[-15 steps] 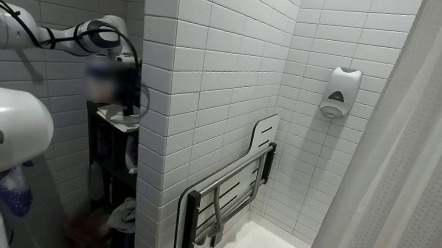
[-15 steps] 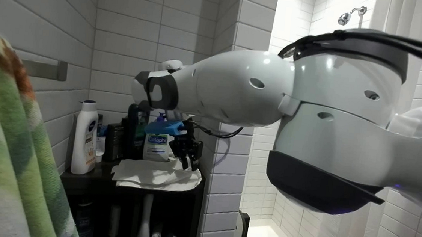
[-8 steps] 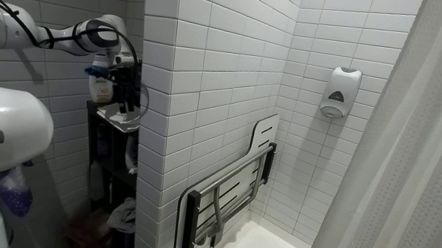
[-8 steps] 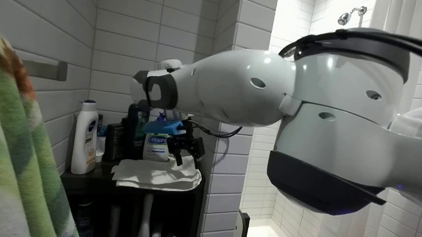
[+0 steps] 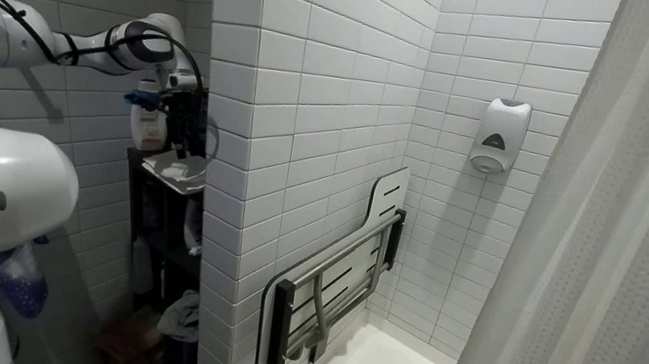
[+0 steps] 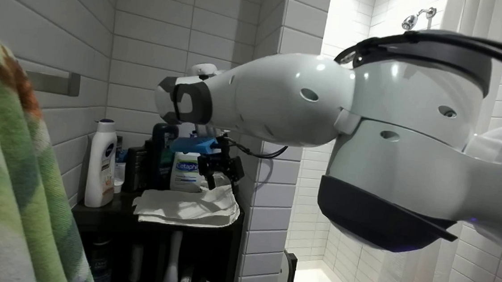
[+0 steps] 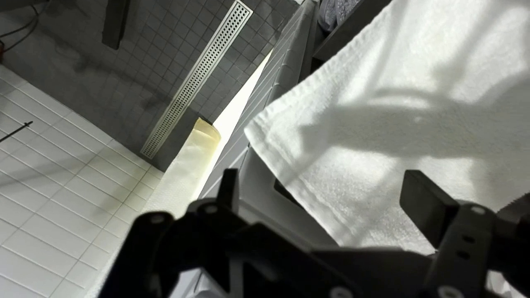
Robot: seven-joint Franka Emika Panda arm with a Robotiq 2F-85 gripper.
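Note:
My gripper (image 7: 325, 186) stands open above a white cloth (image 7: 372, 124), with nothing between its fingers. In the wrist view the cloth's hemmed edge runs slantwise between the two pads. The left finger (image 7: 227, 188) is over the tiled wall beside the cloth, the right one over the cloth itself. An exterior view shows the black gripper (image 6: 224, 184) a little above the right end of the folded cloth (image 6: 178, 207), close to the tiled column. A white Cetaphil bottle (image 6: 185, 178) stands just behind and left of it. A blue part (image 6: 193, 145) is on the wrist.
The cloth lies on a dark shelf (image 6: 106, 220). A white lotion bottle (image 6: 102, 165) and dark bottles (image 6: 137, 168) stand left on it. The tiled column (image 6: 267, 214) borders its right side. A colourful towel (image 6: 11, 176) hangs nearby. Beyond the column is a folded shower seat (image 5: 342, 276).
The gripper's fingers have spread apart from a narrow gap. The arm has risen slightly, lifting the gripper off the cloth, which stays on the shelf.

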